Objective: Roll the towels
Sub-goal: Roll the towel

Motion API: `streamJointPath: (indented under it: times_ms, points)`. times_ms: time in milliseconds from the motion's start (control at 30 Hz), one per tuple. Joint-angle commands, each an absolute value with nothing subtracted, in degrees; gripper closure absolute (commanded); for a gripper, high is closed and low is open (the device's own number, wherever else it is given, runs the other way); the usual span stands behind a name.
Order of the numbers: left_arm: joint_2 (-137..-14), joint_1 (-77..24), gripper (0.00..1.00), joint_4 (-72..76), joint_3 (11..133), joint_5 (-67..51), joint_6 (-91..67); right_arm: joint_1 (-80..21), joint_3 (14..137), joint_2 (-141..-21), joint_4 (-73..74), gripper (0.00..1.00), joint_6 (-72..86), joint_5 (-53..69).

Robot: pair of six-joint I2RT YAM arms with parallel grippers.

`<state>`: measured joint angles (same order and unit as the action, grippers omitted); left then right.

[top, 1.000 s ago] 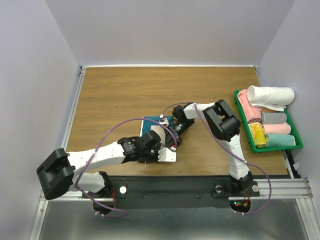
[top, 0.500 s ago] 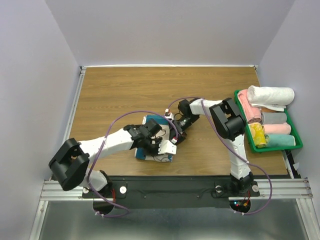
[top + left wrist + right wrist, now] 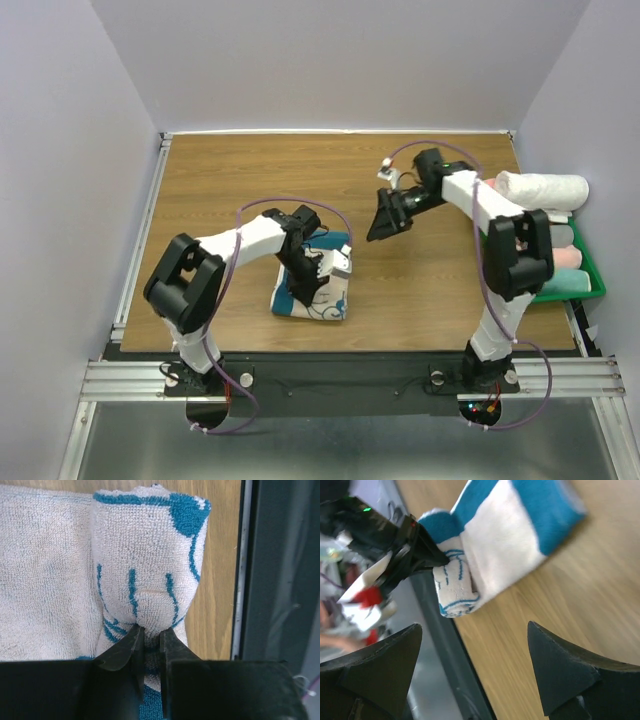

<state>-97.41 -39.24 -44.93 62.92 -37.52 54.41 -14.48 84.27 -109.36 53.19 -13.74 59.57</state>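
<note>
- Towel (image 3: 318,300), teal and cream with teal line drawing, lies partly rolled on the wooden surface (image 3: 230,190) in the top view. It is left of centre and close to the near edge where the arms are bolted.
- Left gripper (image 3: 312,285) points down onto the towel from the far side, and its arm folds back toward its base at the lower left.
- Right gripper (image 3: 380,232) hangs over bare wood to the right of the towel, apart from it, with its dark jaws spread.
- Green tray (image 3: 560,296) sits at the right edge of the surface and holds several rolled cloths (image 3: 540,188): a white one on top, then pink, grey and yellow ones.
- From the left wrist, the rolled part runs away from the camera as a thick cream tube with teal lines and a teal patch at its far end. The flat cream reverse lies just to its left, touching it.
- The left jaws are almost pressed together, pinching a fold of terry near the middle of the roll.
- A strip of wood and then a black rail (image 3: 280,580) lie to the right of the roll.
- From the right wrist the view is blurred; the 2 fingers stand wide apart at the bottom corners with nothing between them.
- Beyond them the towel shows a teal band, a cream band and the small roll, with the middle of the roll in the left gripper's black tips.
</note>
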Motion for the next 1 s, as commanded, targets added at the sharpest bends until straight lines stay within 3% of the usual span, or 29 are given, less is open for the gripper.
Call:
streamJointPath:
  times_ms: [0, 133, 300, 667, 967]
  points:
    - [-107.74, -36.48, 0.98, -52.21, 65.81, -39.1, 53.36, -11.95, 81.84, -97.76, 49.5, 0.08, -16.0, 50.4]
    - [-113.55, -34.2, 0.98, -52.73, 70.3, -43.14, 50.81, -11.87, 76.73, -87.48, 45.44, 0.0, -16.52, 44.4]
    - [-118.9, -31.99, 0.96, -52.03, 74.44, -44.56, 48.0, -13.43, 72.88, -81.76, 45.97, 0.0, -20.74, 43.43]
    - [-127.96, -29.36, 0.96, -58.0, 81.65, -45.26, 54.57, -42.15, 67.94, -82.08, 32.8, 0.04, -27.15, 21.55]
    - [-129.2, -27.6, 0.92, -59.5, 83.32, -45.17, 57.3, -56.15, 62.85, -88.94, 22.25, 0.09, -33.57, 13.54]
